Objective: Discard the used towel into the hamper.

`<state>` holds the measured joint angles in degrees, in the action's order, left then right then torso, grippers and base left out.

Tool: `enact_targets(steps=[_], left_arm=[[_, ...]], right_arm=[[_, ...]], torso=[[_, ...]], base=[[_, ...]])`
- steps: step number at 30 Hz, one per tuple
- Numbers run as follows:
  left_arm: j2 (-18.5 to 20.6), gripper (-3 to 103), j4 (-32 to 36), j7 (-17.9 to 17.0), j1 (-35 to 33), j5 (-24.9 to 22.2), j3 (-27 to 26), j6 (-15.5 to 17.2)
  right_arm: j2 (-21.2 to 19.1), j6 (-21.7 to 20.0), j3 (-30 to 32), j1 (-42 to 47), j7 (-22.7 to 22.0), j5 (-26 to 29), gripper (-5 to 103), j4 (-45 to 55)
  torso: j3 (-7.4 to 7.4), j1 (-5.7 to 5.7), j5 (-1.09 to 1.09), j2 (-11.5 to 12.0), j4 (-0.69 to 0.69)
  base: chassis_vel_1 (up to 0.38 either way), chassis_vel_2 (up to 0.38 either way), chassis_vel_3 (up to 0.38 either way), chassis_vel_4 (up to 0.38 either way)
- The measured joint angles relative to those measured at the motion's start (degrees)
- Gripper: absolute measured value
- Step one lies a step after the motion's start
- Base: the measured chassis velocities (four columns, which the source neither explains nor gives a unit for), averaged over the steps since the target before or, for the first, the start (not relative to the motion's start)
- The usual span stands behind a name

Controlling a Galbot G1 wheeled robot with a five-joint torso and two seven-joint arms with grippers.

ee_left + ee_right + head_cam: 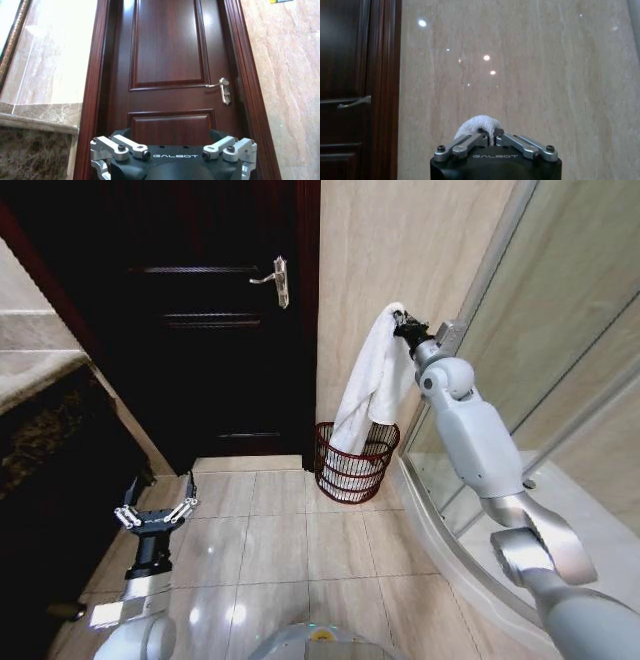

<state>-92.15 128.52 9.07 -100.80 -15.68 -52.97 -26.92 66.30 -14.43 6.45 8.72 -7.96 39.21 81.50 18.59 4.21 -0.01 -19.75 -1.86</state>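
Right gripper [403, 323] raised by the beige wall, fingers clamped on the top of the white towel [370, 385]. Towel hangs straight down, lower end inside the hamper [355, 465] on the floor by the door [215, 320]. Left gripper [157, 513] low, fingers spread, empty

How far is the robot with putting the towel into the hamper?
Done: the right gripper has the white towel pinched in its jaws, held up over the hamper. In hand: the towel's lower end hangs down at the hamper's rim. Left: letting go so it drops inside. The left gripper waits open, low over the floor.
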Motion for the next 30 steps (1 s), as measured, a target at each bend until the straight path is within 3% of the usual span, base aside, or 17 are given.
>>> enact_targets(steps=[30], left_arm=[[0.01,100,1.08,-0.23,-2.28,-1.16,-1.74,-2.6]], right_arm=[[4.92,3.35,5.12,14.12,3.53,-8.35,4,-3.15]], torso=[[0.28,0.16,0.01,-0.44,0.0]], base=[[0.0,0.0,0.0,0.0]])
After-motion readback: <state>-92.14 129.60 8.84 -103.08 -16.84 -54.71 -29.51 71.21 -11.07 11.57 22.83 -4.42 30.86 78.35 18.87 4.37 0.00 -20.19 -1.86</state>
